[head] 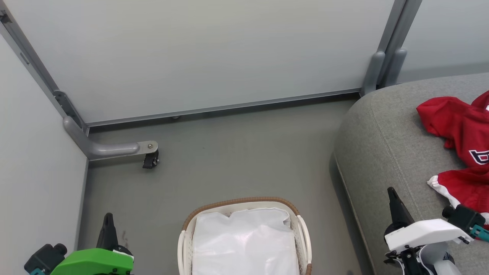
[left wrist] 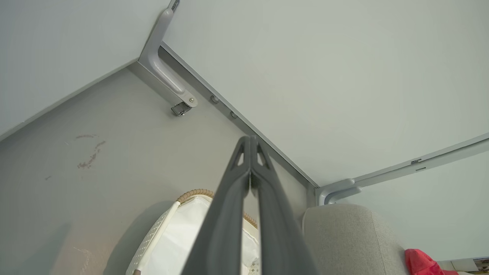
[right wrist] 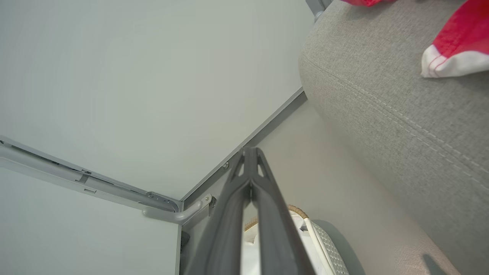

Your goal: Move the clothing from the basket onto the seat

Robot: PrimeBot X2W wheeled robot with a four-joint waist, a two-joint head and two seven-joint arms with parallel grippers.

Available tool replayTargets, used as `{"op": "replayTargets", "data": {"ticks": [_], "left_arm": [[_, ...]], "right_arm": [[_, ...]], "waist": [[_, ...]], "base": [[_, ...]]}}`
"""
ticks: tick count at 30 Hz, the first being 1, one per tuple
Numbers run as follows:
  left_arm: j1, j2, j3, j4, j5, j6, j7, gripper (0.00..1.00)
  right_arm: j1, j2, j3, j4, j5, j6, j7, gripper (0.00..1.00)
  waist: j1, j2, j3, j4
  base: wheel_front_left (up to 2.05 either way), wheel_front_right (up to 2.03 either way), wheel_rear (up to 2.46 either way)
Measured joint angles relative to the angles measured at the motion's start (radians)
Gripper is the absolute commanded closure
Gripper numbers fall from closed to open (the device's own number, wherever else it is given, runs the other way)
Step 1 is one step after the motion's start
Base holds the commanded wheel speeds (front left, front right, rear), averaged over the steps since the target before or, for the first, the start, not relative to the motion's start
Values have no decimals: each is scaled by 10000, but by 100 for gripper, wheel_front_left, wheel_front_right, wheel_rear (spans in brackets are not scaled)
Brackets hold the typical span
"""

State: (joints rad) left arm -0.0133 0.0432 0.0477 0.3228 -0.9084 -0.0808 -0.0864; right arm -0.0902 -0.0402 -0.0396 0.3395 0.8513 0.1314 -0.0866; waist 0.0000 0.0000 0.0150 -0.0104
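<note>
The red clothing with white trim lies spread on the grey seat at the right; a red corner and a white-edged hem show in the wrist views. The white basket with its brown woven rim stands on the floor at the bottom centre, holding a white liner with no red in it. My left gripper is shut and empty, left of the basket. My right gripper is shut and empty above the seat's front edge, just left of the clothing. The tips meet in the left wrist view and the right wrist view.
Pale partition panels enclose the back and left. A grey bracket foot with a black caster stands on the grey floor at the left. The floor between the basket and the panels is bare.
</note>
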Motion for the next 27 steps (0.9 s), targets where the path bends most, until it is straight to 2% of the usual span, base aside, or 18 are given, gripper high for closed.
{"op": "replayTargets", "data": {"ticks": [27], "left_arm": [[-384, 8, 257, -305, -2828, -190, 819, 100]], "right_arm": [[-31, -23, -295, -378, 3058, -2, 809, 100]], "waist": [[0, 0, -38, 34]], "base": [[0, 0, 0]]}}
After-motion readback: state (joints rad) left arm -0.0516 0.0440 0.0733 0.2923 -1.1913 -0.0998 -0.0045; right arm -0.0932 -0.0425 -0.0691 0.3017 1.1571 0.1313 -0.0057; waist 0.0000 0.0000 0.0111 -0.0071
